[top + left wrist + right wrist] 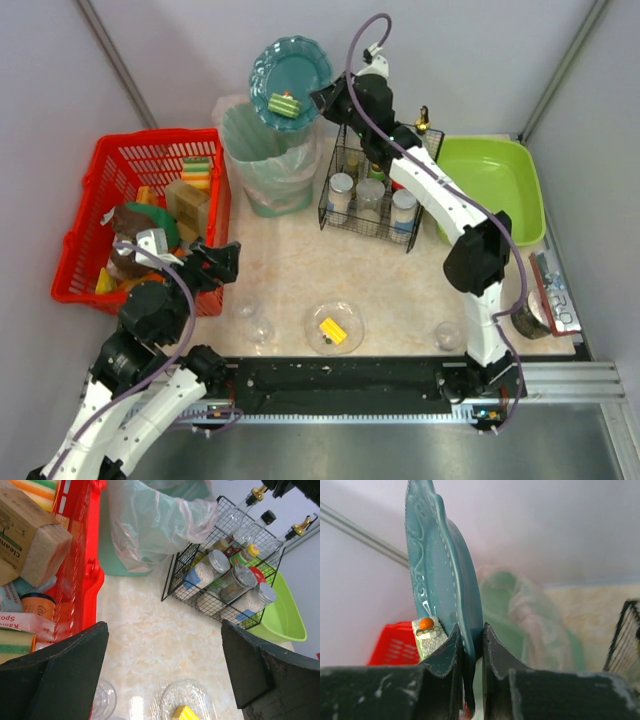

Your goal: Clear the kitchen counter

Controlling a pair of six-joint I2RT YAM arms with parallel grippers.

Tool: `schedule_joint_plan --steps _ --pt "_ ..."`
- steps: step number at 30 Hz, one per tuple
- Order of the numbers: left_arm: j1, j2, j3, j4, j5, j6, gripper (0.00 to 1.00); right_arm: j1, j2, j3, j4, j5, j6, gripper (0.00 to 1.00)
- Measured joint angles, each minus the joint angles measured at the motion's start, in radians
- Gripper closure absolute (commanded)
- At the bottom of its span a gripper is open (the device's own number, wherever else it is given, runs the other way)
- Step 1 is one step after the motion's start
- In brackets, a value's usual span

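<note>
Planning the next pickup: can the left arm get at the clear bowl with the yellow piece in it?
Probably yes. The left gripper is open and empty beside the red basket; only bare kitchen counter and two small clear cups lie between it and the clear bowl.

There were one teal plate (295,65) in the right gripper (469,647), three lidded jars (371,195) near it, three small glasses (262,328), one glass bowl (350,318), one red basket (88,205).

A: Upper left of frame?
B: Red basket (140,142) of sponges and boxes; just right, lined bin (262,170), with tilted teal plate (300,65) and cake slice (284,104) above it in frame.
A: Right of centre?
B: Wire rack (325,205) of jars (371,198); green tub (500,170). Lower centre: glass bowl (352,318), yellow piece (333,330) inside.
</note>
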Motion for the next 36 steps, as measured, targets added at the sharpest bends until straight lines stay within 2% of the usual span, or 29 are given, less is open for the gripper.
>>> schedule_joint_plan --steps 6,12,19,28,36 --pt "0.000 0.024 -0.016 -0.016 0.000 -0.004 0.03 0.011 0.136 0.159 0.029 0.072 -0.254 1.00" --pt "0.000 0.040 -0.019 -0.016 0.003 -0.005 0.03 0.046 0.153 0.167 0.124 0.153 -0.547 1.00" --pt "0.000 0.040 -0.030 -0.016 0.003 -0.005 0.03 0.143 0.153 0.167 0.302 0.203 -0.901 1.00" --pt "0.000 0.040 -0.031 -0.016 0.004 -0.005 0.03 0.187 0.151 0.161 0.383 0.220 -1.021 1.00" --pt "0.000 0.042 -0.031 -0.011 0.052 0.013 0.03 0.209 0.032 0.007 0.369 0.313 -1.109 1.00"
